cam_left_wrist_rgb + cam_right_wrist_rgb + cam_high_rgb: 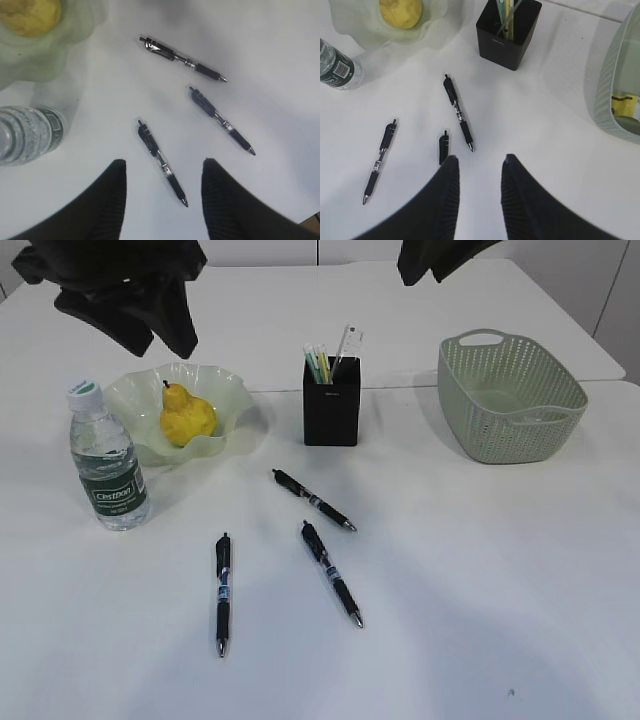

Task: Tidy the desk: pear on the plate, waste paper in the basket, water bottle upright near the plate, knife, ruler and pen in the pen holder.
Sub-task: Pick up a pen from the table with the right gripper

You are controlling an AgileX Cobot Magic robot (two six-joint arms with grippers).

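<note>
Three black pens [222, 592] on the white worktop [480, 590] must be picked next; both pincers [162, 172] [480, 167] are seen half open, empty.

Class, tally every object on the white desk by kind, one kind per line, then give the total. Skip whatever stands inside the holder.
Pens lying loose: 3
Water bottle: 1
Pear: 1
Plate: 1
Pen holder: 1
Basket: 1
Waste paper, in the basket: 1
Total: 9
</note>
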